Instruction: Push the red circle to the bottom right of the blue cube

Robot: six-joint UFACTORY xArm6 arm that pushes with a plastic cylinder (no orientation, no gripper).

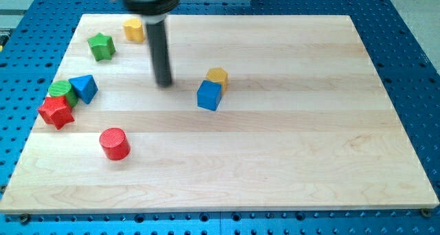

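The wooden board (275, 159) fills most of the view, pale and lying on a blue perforated table (412, 56) that shows around every side; the dark rod (161, 49) comes down from the view's top, left of centre, and my tip (163, 83) sits on the board, well left of the blue cube (209, 96) and well above the red circle (114, 143), touching no block. This arm carries no claw at all, only the rod, so nothing is spread, pressed together or pinching.

The blue cube stands near the board's middle; a yellow block (217, 76), its shape hard to make out, touches the cube's upper right corner. The red circle, a short cylinder, stands alone toward the view's bottom left, well apart from the cube and to its lower left.

At the view's left edge a cluster gathers: a red star (56, 112) lowest, a green cylinder (60, 91) just above and touching it, a blue triangle (85, 88) against the green cylinder's right side. Higher up, a green star (102, 47) lies apart from them; a second yellow block (133, 29) stands near the top edge, just left of the rod.
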